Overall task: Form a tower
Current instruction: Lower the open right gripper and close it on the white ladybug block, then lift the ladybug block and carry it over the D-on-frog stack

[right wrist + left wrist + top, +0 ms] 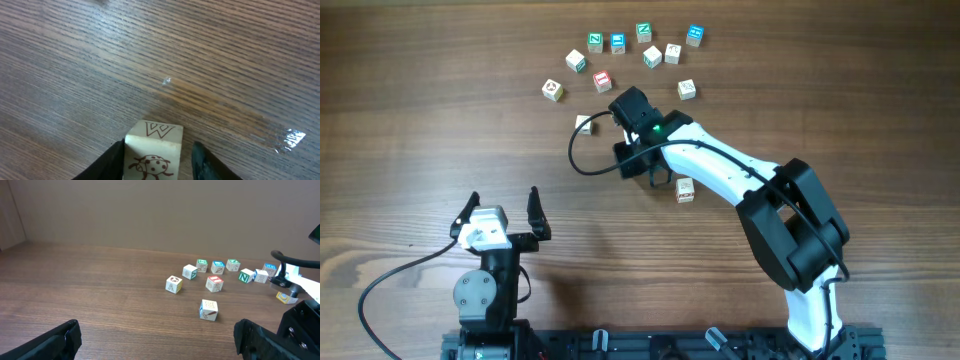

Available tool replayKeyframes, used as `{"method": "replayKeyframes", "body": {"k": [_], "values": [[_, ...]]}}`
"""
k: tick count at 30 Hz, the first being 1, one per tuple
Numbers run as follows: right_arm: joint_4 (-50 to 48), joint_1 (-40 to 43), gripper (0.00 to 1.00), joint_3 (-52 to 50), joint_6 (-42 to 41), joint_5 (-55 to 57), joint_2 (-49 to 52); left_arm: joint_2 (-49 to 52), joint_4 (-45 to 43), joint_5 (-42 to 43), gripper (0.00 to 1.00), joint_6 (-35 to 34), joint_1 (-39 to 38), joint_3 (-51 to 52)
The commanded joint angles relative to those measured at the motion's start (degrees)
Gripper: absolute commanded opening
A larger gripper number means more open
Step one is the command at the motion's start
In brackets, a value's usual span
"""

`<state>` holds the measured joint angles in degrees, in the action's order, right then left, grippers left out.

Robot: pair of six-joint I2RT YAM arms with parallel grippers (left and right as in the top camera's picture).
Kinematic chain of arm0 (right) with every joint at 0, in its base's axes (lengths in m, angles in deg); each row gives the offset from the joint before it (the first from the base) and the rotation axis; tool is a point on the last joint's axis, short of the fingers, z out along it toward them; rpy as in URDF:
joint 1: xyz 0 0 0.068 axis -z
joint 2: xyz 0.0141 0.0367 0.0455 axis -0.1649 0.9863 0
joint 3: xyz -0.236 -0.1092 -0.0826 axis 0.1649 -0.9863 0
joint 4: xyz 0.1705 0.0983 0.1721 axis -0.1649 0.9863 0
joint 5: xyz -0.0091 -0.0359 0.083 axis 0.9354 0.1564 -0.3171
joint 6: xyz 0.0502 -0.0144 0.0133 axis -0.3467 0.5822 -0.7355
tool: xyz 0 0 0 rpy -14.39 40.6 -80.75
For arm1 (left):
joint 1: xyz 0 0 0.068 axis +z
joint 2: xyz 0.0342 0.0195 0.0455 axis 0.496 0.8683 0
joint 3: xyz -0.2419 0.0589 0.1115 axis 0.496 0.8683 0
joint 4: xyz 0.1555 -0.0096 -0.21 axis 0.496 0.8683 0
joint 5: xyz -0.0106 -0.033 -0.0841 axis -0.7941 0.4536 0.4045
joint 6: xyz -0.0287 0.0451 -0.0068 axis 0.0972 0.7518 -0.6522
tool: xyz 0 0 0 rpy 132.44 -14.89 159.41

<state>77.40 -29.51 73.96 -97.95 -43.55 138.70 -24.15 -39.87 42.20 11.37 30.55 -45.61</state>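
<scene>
Plain tan wall (150, 210) behind. Wood-grain table (420, 120) was glossy with glare spots, probably a bit slick. Right arm (720, 165) was stretched over table centre. Left gripper (503, 205) sat near the front edge, fingers spread, empty. Tower (685, 190) showed only as a pale white-topped block just beside the right arm, apart from the loose cubes (617, 43) scattered at the back; height unreadable from above. Right gripper (158, 146) straddled the W cube (150, 162), one finger against it, a sliver of gap at the other; clamped or not, couldn't tell. Judged: wooden cubes are light, stiff and smooth-faced, so pinch two opposite flat sides squarely. Stack likely tippy, so load it only from above.
</scene>
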Motion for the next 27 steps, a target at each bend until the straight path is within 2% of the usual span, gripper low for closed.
{"method": "replayKeyframes", "body": {"k": [1, 5, 7, 13, 15, 17, 18, 20, 27], "values": [[0.7, 0.0, 0.43, -0.3, 0.2, 4.0, -0.7, -0.3, 0.0, -0.8, 1.00, 1.0, 0.3, 0.2], [0.8, 0.0, 0.41, -0.3, 0.2, 4.0, -0.7, -0.3, 0.0, -0.8, 1.00, 1.0, 0.3, 0.2], [0.7, 0.0, 0.49, -0.3, 0.1, 4.0, -0.7, -0.3, 0.0, -0.8, 1.00, 1.0, 0.3, 0.2], [1.1, 0.0, 0.47, 0.6, 0.1, 4.0, -0.7, -0.3, 0.0, -0.8, 1.00, 1.0, 0.3, 0.2], [1.1, 0.0, 0.55, 0.9, 0.0, 3.7, -0.7, -0.3, 0.0, -0.8, 1.00, 1.0, 0.3, 0.2], [1.1, 0.0, 0.56, 0.9, 0.0, 1.9, -0.7, -0.3, 0.0, -0.8, 1.00, 1.0, 0.3, 0.2], [1.1, 0.0, 0.53, 0.9, 0.0, 1.3, -0.7, -0.3, 0.0, -0.8, 1.00, 1.0, 0.3, 0.2], [1.1, 0.0, 0.38, 0.9, 0.0, 1.4, -0.7, -0.3, 0.0, -0.8, 1.00, 1.0, 0.3, 0.2], [3.8, 0.4, 0.31, 4.2, 0.2, 1.4, -2.5, -0.3, 0.0, -0.8, 1.00, 1.0, 0.3, 0.2]]}}
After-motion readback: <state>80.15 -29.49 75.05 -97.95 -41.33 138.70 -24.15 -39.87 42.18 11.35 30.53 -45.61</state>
